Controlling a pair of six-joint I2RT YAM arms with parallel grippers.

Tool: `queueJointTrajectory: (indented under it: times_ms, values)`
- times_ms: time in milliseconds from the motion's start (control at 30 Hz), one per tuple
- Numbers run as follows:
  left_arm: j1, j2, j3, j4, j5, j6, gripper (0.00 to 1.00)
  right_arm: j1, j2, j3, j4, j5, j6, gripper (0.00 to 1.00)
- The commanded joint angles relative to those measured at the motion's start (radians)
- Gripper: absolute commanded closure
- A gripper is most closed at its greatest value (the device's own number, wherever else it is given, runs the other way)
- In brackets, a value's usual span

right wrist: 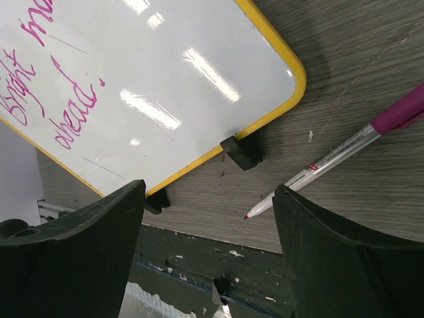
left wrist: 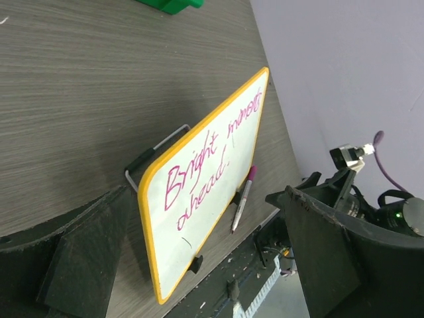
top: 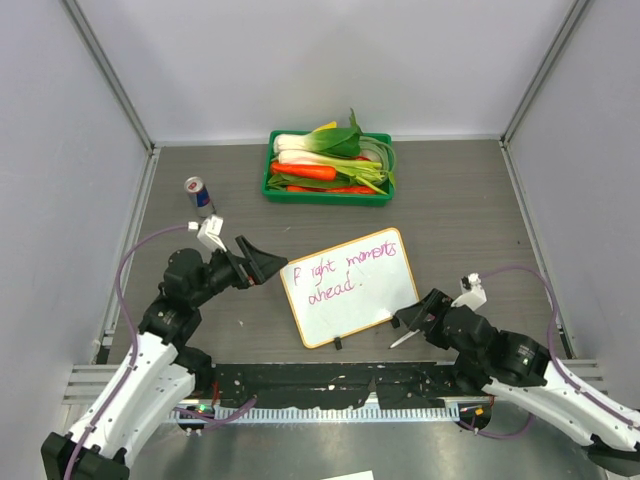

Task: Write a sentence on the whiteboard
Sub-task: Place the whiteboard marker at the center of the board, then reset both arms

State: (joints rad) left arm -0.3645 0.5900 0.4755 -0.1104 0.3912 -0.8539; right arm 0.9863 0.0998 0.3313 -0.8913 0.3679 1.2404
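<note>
The whiteboard lies in the middle of the overhead view, on the grey wood-grain table, turned so its long sides climb toward the right. Its yellow-orange rim carries two small black clips on the lower edge. The sentence runs across it in magenta marker, two lines reading "Bright moments ahead."

The left gripper hovers at the board's left edge with its fingers spread wide and nothing between them. At the board's lower right corner the right gripper also has its fingers well apart and grips nothing. A marker pen lies flat on the table just beside that corner, tip bare, purple at its far end.

At the top centre sits a green tray heaped with vegetables, and a drink can stands to its left.
</note>
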Motion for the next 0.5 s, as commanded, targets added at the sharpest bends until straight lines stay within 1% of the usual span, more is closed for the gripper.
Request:
queueJointTrajectory:
  times_ms: [0, 200, 300, 467]
  values:
    - [0.002, 0.027, 0.052, 0.006, -0.052, 0.004, 0.0, -0.001, 0.087, 0.083, 0.006, 0.092, -0.001, 0.17]
    - [0.002, 0.073, 0.092, -0.011, -0.104, 0.019, 0.0, 0.0, 0.196, 0.155, 0.075, 0.137, -0.088, 0.16]
    - [0.002, 0.102, 0.147, -0.079, -0.175, 0.039, 0.01, 0.0, 0.279, 0.219, 0.118, 0.186, -0.133, 0.16]
    - [0.002, 0.162, 0.264, -0.242, -0.319, 0.098, 0.0, -0.001, 0.451, 0.348, 0.178, 0.273, -0.278, 0.15]
